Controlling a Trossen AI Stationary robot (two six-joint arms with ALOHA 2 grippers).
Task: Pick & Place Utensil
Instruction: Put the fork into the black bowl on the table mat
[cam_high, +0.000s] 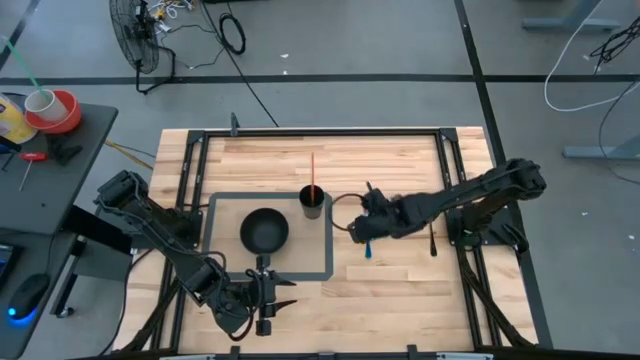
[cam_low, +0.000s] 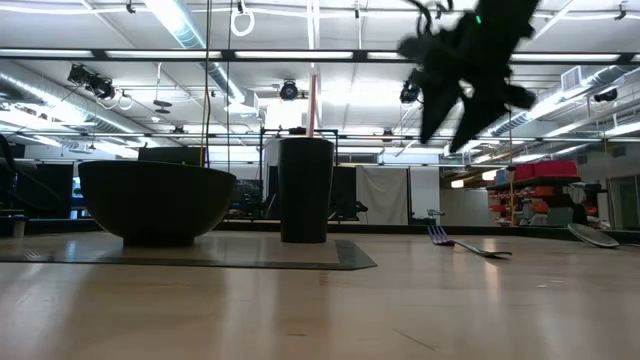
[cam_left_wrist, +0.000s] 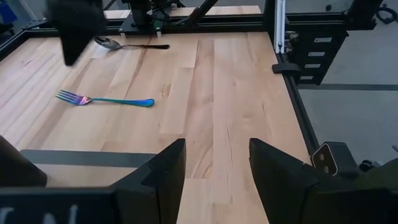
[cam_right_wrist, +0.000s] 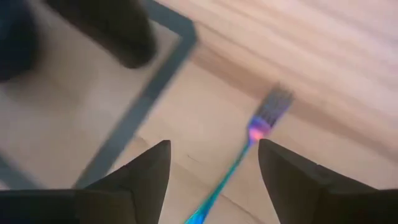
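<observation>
Right hand (cam_right_wrist: 211, 168) open and empty above one fork (cam_right_wrist: 249, 149), one spoon (cam_left_wrist: 127, 44), one cup (cam_high: 313, 201), one bowl (cam_high: 264, 231)

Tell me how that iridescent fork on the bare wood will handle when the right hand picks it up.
The fork looks like glossy metal, so probably stiff and somewhat slippery. It lies flat on the table, so its thin handle may skid before the open right hand closes on it. Unlikely to roll.
</observation>
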